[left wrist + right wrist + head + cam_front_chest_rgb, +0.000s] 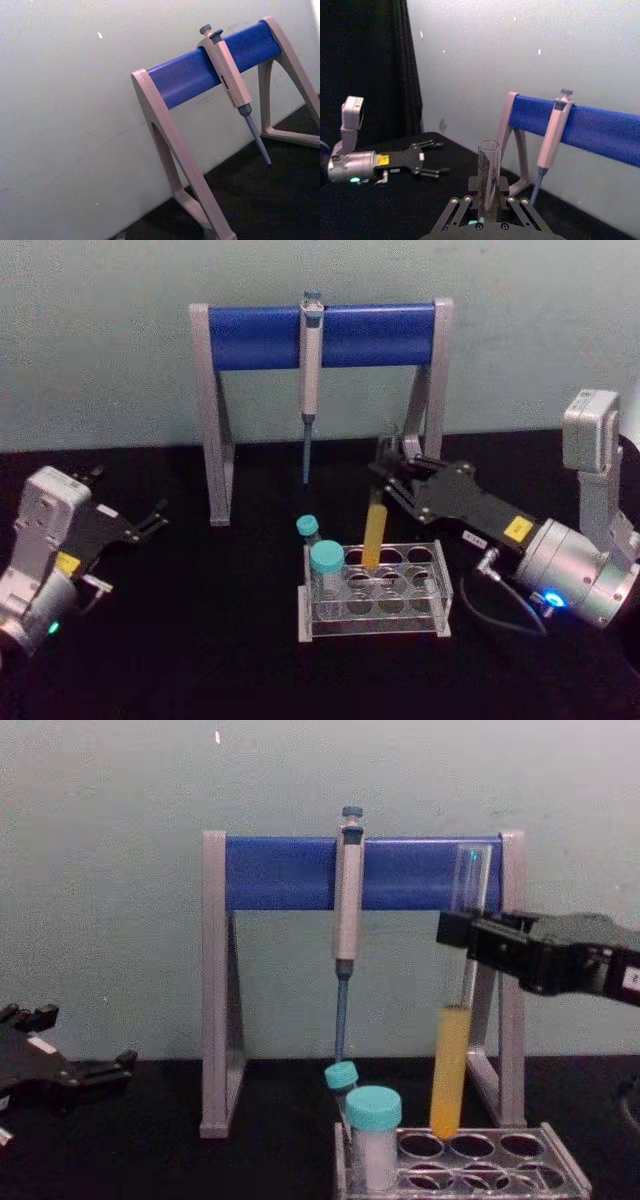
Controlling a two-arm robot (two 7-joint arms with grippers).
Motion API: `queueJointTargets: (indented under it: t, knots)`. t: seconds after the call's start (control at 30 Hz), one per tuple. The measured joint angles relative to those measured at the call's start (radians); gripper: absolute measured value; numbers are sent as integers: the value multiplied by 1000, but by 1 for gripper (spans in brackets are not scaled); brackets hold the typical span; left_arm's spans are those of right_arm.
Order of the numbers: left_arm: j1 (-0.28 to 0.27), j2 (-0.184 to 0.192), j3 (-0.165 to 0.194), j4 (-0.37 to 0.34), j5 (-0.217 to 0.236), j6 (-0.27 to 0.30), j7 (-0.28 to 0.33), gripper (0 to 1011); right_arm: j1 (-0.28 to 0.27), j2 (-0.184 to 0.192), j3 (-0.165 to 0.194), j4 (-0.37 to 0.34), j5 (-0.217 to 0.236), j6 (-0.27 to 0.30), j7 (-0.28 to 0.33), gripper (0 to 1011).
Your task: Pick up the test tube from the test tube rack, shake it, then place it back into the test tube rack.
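My right gripper (463, 938) is clamped on the test tube (452, 1060), its two fingers pressing the clear glass from either side, well above the yellow liquid. The tube's long axis runs almost straight up and down. Its open mouth points up and its rounded end points down, and the top leans slightly toward my right.

The tube hangs over the test tube rack (560, 1182), with its lower end still above the holes.

From the chest, the tube shows in full side profile, with yellow filling roughly the lower half. Behind it stand the blue-barred pipette stand (213, 990) and a hanging pipette (348, 900). At the rack's left end stand a teal-capped vial (373, 1140) and, behind it, a small teal-capped tube (341, 1076).

From the head, the rack (440, 625) shows as rows of round holes on the black table (200, 640). My right gripper (385, 478) reaches in from the right, well above the table. Here the tube (374, 535) is foreshortened.

My right wrist camera looks along the fingers (470, 186) to the tube's empty glass upper part (489, 170), with none of the liquid visible. Farther off it shows my left gripper (431, 159), fingers spread apart, holding nothing.

In the head view the left gripper (150, 520) rests low at the table's left, well apart from the rack.
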Motion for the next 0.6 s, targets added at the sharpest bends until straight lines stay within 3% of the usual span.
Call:
queueJointTargets:
  t: [0.6]
  knots:
    - [0, 0, 0, 0, 0, 0, 0, 1001, 10, 2, -39, 32, 14, 10, -12, 229]
